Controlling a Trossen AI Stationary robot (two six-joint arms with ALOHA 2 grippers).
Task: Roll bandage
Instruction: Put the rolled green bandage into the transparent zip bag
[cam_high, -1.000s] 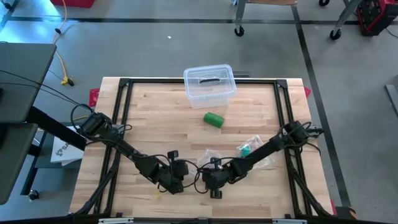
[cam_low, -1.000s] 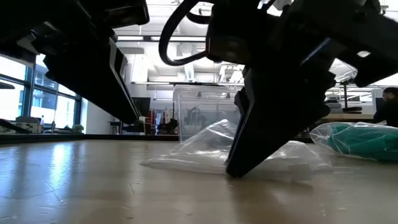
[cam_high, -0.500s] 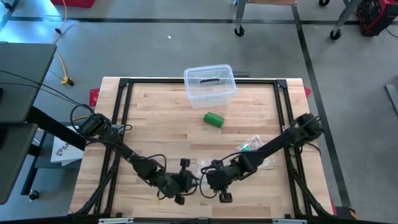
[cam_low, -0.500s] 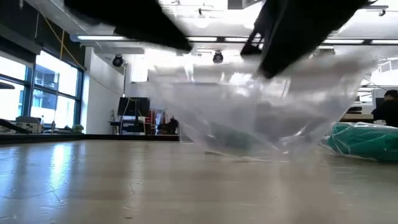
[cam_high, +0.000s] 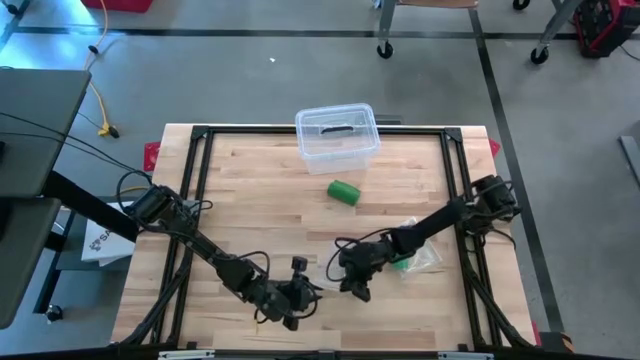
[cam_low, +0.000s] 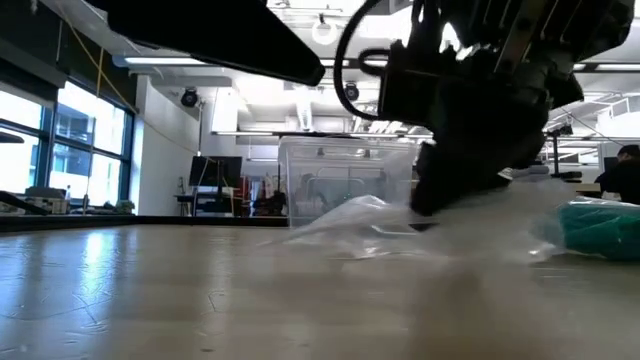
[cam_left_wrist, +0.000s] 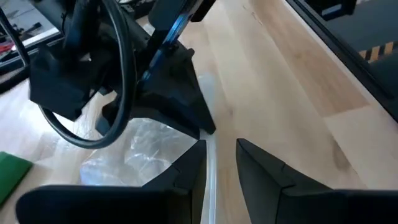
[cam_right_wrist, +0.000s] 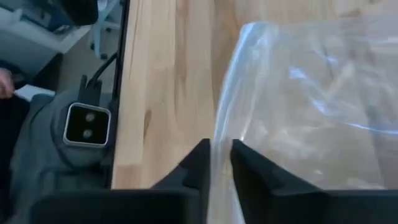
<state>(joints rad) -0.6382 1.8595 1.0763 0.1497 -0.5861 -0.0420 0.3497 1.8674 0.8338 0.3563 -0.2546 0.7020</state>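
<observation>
Presently unpacking: right claw (cam_right_wrist: 219, 163) clamped on clear plastic bag (cam_right_wrist: 311, 106) edge; left claw (cam_left_wrist: 219, 163) slightly apart, empty above the bag. Green bandage roll (cam_high: 343, 192) lies well beyond both. Next: free bag contents.

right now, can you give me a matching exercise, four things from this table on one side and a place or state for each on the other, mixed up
Things:
1. clear lidded plastic box
2. loose green bandage roll
3. crinkled clear plastic bag
4. green bandage still in its wrapper

Places or states:
A. edge pinched between the right gripper fingers
B. lying bare on the wood just in front of the box
C. at the table's far edge
D. beside the right arm, on the table's right side

Pairs: 1-C, 2-B, 3-A, 4-D
</observation>
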